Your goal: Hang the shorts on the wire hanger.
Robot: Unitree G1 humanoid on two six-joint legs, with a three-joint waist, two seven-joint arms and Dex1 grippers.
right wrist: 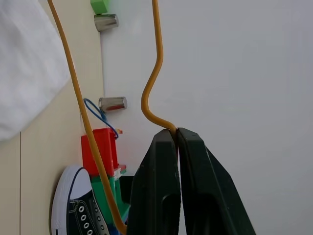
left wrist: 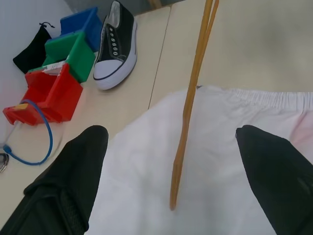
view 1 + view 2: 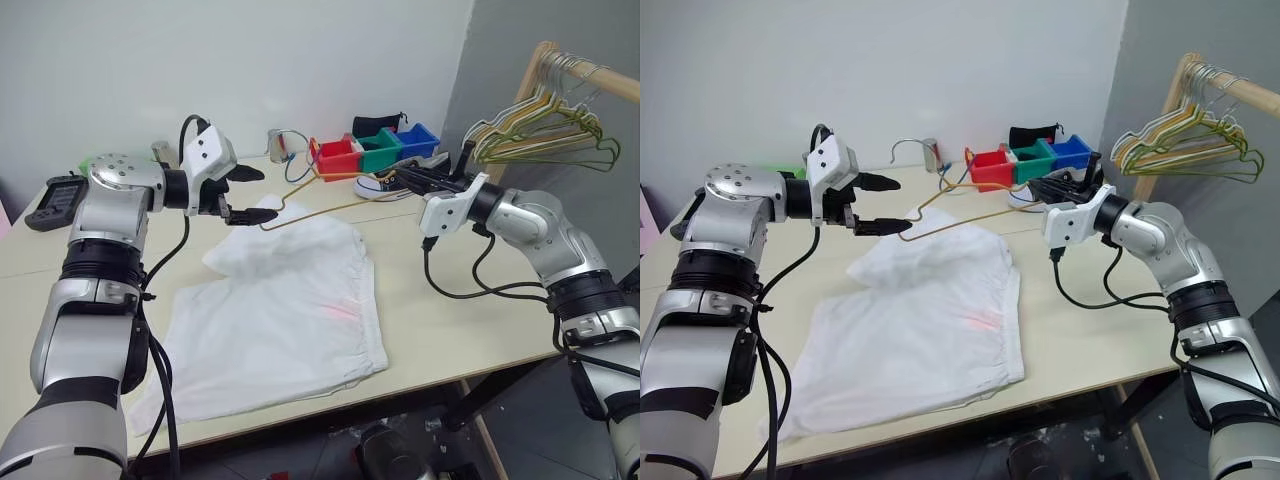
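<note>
Gripping the wire hanger (image 3: 970,215) by one end, the right tool (image 3: 418,180) holds it level above the white shorts (image 3: 280,320) spread on the desk (image 3: 460,330), while the left tool (image 3: 885,203) hovers with fingers spread at the hanger's far corner.

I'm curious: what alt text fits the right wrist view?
Two black fingers pinched shut on a thin yellow-tan wire hanger, its wire rising against a pale wall. Beside it: white fabric shorts on a beige table, a black-and-white sneaker.
</note>
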